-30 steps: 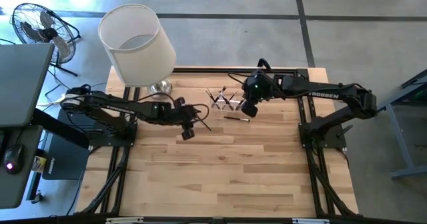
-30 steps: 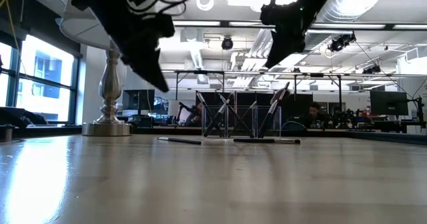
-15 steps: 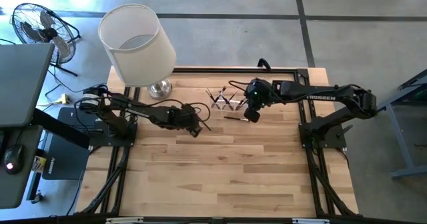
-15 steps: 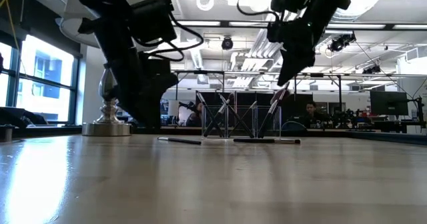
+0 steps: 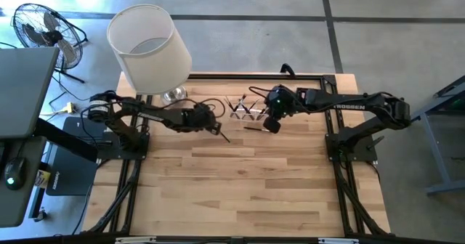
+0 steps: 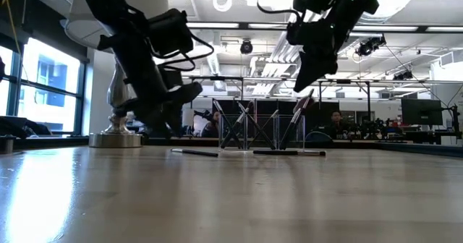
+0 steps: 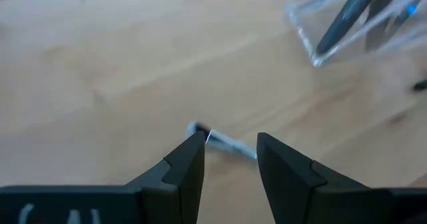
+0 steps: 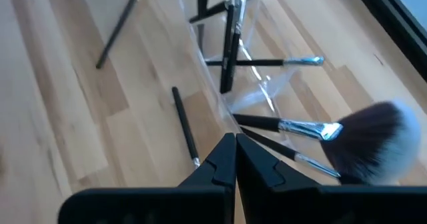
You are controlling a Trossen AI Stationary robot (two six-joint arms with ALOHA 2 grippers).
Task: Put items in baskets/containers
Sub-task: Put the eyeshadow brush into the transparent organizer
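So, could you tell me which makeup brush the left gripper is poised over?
The brush lying loose on the wood, silver ferrule between the left gripper's open fingers; most of the others stand in the clear holder.

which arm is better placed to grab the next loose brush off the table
Left. The left gripper is open, low over the table, straddling a loose brush. The right gripper is shut and empty above the holder.
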